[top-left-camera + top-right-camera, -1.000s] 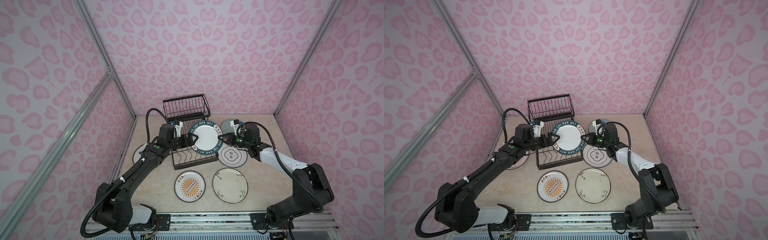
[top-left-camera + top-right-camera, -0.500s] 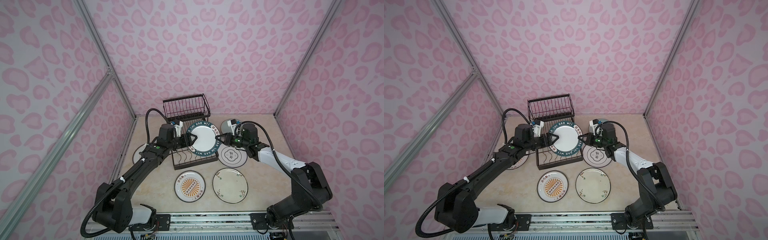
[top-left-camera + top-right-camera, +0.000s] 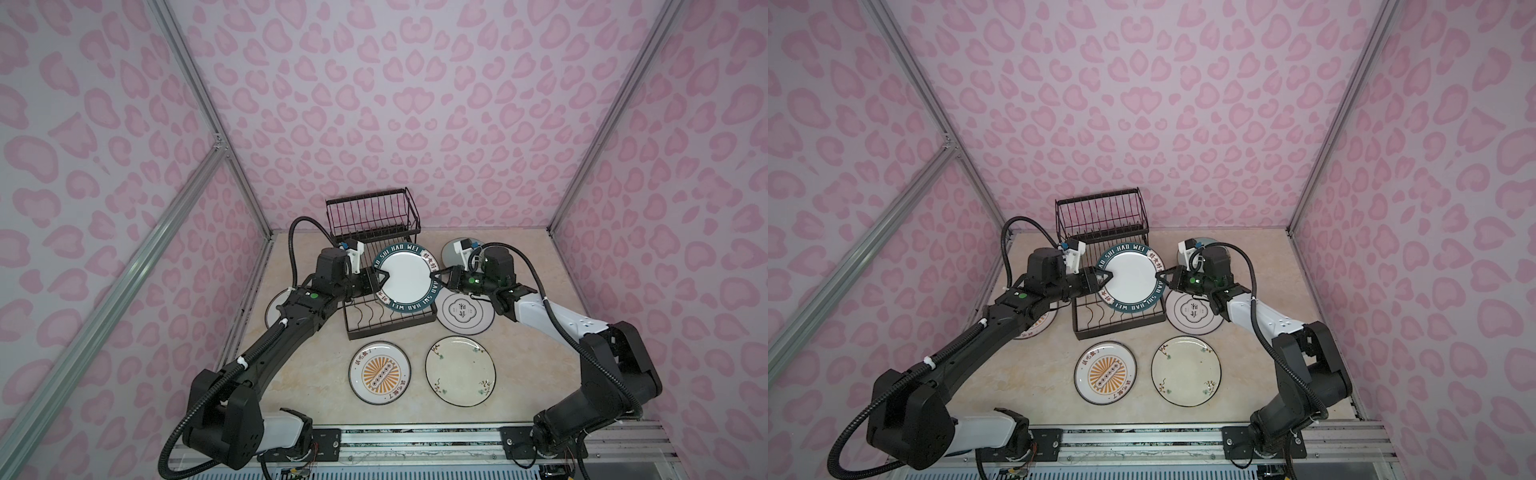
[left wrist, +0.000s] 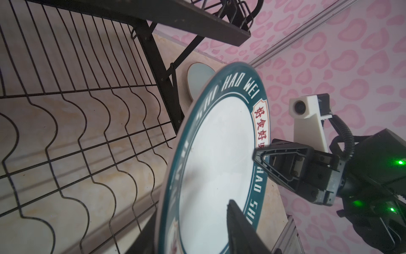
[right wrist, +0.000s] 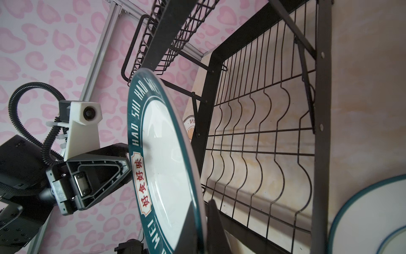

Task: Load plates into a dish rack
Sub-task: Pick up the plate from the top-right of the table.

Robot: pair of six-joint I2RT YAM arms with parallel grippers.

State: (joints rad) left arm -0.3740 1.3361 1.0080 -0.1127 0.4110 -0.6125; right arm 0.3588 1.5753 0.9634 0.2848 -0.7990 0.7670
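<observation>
Both top views: plate (image 3: 405, 276) stands tilted over rack (image 3: 371, 218); my right gripper (image 3: 436, 277) clamps its 3 o'clock rim, left gripper (image 3: 380, 277) straddles 9 o'clock. Left wrist: one finger (image 4: 239, 222) lies on the face; clamped or not, I cannot tell. Right wrist: rack lies behind plate's back.

lettered-rim plate (image 3: 405, 276): white centre, dark teal rim, white lettering, red characters. dish rack (image 4: 167, 17): black. sunburst plate (image 3: 379, 372): white, orange rays. floral-sprig plate (image 3: 460, 370): cream. walls (image 3: 395, 104): pink blotches on pale lilac. tabletop (image 3: 417, 334): beige marbling.
</observation>
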